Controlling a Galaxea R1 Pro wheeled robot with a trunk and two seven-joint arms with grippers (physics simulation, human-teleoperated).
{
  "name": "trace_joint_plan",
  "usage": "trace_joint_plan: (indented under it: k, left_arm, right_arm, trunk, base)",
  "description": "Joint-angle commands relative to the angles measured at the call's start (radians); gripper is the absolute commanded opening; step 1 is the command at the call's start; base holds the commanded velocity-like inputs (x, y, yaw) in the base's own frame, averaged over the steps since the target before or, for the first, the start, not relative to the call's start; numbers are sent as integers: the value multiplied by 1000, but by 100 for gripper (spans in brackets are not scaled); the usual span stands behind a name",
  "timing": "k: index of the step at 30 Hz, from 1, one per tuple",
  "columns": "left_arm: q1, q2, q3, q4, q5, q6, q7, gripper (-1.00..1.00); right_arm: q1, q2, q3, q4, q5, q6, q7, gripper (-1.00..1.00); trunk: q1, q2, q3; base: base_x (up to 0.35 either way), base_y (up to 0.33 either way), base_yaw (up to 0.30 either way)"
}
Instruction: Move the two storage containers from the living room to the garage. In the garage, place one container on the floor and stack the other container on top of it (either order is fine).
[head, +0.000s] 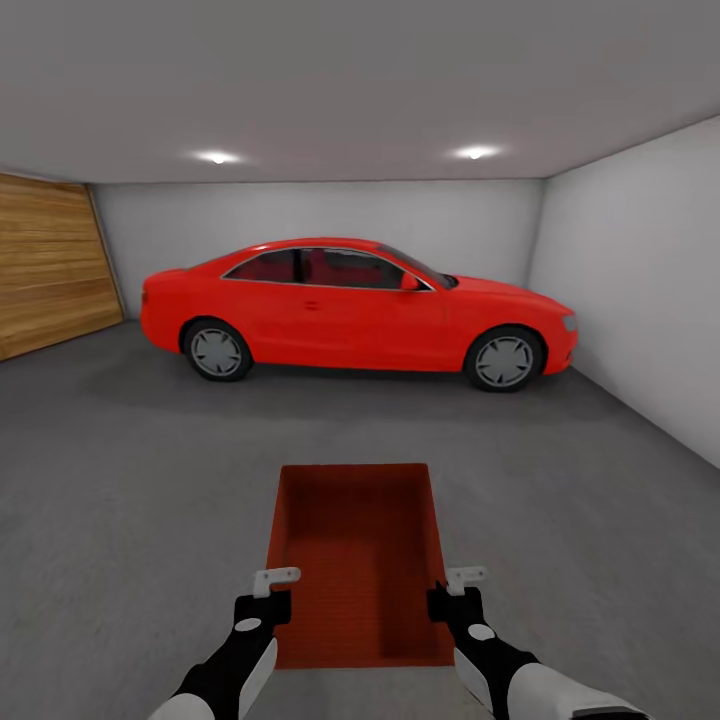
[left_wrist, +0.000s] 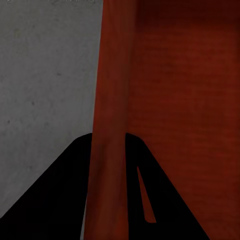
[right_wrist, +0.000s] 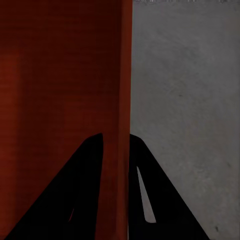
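Observation:
One red-orange lidless storage container (head: 360, 560) lies level in front of me over the grey concrete floor (head: 150, 480) of the garage. My left gripper (head: 272, 603) is shut on its left side wall and my right gripper (head: 447, 600) is shut on its right side wall. In the left wrist view, the left gripper (left_wrist: 109, 137) has its dark fingers on both sides of the thin container wall (left_wrist: 112, 75). The right wrist view has the right gripper (right_wrist: 116, 136) pinching the other container wall (right_wrist: 122, 75) the same way. I cannot tell whether the container touches the floor.
A glossy red car (head: 350, 310) stands side-on across the back of the room. The wood-slat garage door (head: 50, 260) is at the left and a white wall (head: 640, 280) at the right. Open concrete lies between me and the car.

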Motion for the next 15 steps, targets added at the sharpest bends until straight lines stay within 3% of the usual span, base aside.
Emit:
trace_joint_plan:
  k: [1, 15]
  left_arm:
    - [-1, 12, 37, -41, -16, 2, 9, -100]
    - [-1, 12, 37, -40, -16, 2, 9, -100]
  right_arm:
    - [0, 0, -21, 2, -2, -3, -7, -100]
    - [0, 0, -21, 2, -2, -3, -7, -100]
  trunk:
    - [1, -1, -1]
    - [1, -1, -1]
  base:
    - [322, 0, 0]
    - [322, 0, 0]
